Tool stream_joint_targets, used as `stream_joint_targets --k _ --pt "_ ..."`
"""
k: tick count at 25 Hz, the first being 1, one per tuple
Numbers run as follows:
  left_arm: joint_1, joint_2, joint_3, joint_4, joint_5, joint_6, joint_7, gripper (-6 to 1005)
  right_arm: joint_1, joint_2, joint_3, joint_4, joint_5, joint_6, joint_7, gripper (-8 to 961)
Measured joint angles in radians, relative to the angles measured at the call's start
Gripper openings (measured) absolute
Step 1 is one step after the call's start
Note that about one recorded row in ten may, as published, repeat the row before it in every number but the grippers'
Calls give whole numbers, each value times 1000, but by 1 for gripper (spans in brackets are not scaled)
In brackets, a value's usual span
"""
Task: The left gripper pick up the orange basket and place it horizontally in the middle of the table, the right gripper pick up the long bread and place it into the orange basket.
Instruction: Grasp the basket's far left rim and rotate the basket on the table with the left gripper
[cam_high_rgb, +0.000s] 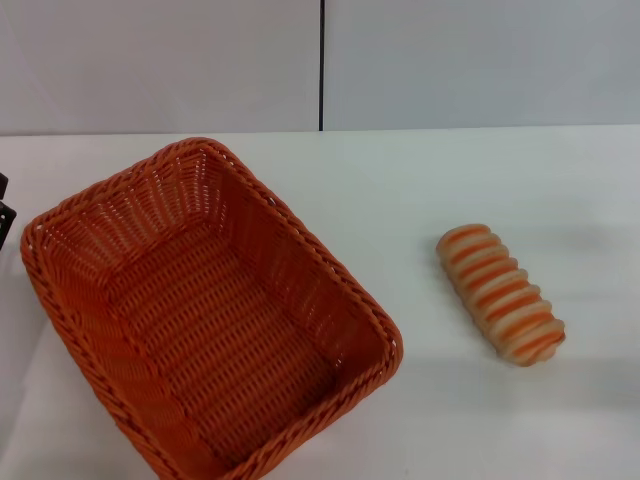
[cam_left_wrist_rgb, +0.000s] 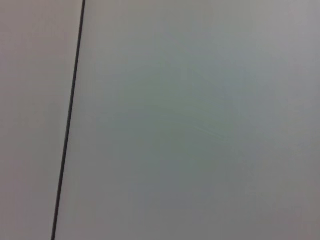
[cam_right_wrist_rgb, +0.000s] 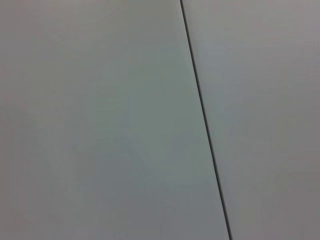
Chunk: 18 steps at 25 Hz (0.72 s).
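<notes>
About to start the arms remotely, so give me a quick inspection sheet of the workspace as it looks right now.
Surface: white table, bare between the items.
Job's things: orange basket on the robot's left side, set diagonally, nothing inside; long bread lying on the table to its right, apart from it.
Clutter: nothing seen.
Grippers: left gripper only a dark sliver at the left edge of the head view, beside the basket; right gripper not seen.
Cables: nothing seen.
Surroundings: pale wall panels with a dark vertical seam; both wrist views show only that.
</notes>
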Motion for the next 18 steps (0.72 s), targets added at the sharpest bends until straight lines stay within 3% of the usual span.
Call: stream_joint_targets --k 18 --pt "5 -2 -1 -18 3 -16 -4 801 13 2 -1 -3 -61 41 9 574"
